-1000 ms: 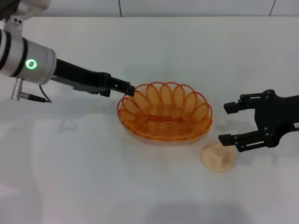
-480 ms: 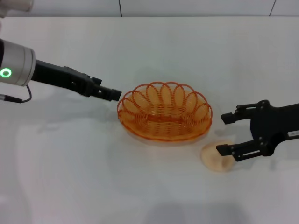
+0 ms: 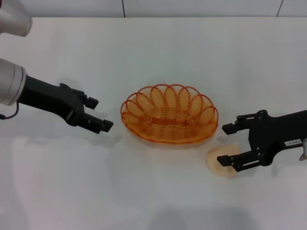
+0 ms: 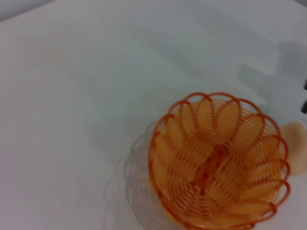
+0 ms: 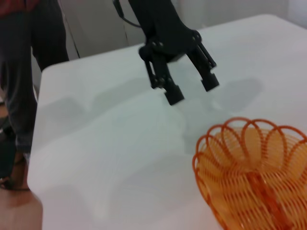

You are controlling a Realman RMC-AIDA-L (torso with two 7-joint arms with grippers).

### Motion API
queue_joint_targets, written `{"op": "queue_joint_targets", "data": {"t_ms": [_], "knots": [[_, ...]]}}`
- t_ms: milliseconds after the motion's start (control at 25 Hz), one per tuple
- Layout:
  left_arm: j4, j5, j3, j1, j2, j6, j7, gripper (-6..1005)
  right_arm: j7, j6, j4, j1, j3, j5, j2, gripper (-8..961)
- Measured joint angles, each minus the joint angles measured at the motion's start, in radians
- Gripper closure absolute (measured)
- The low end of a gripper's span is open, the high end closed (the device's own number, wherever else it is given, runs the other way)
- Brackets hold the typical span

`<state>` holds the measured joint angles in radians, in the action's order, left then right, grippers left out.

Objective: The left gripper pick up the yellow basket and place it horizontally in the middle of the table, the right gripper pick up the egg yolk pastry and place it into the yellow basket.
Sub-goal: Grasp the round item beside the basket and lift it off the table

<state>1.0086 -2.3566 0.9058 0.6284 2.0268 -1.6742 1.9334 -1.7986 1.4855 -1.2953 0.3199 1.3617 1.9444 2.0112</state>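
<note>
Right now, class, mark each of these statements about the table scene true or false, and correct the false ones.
1. The yellow basket holds the egg yolk pastry. False: the basket is empty and the pastry lies on the table beside it.
2. The left hand is open and clear of the basket. True.
3. The right hand is shut on the pastry. False: it is open, with the pastry at its lower finger.
4. The basket stands upright on the table. True.

Orange-yellow basket (image 3: 169, 115), cream pastry (image 3: 221, 163), white table (image 3: 192, 48).
</note>
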Motion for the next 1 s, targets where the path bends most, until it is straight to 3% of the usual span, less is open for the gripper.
{"op": "queue_joint_targets", "data": {"t_ms": [360,1000], "knots": [[0.034,0.004,0.000,-0.019,0.023,-0.007,0.007,112,-0.065,-0.020,0.048,0.060,0.003,0.098,0.001,215],[0.029,0.000,-0.001,-0.013,0.026,0.010,0.013,111,-0.062,-0.083,0.141,0.084,0.049,0.107,0.003,252]]}}
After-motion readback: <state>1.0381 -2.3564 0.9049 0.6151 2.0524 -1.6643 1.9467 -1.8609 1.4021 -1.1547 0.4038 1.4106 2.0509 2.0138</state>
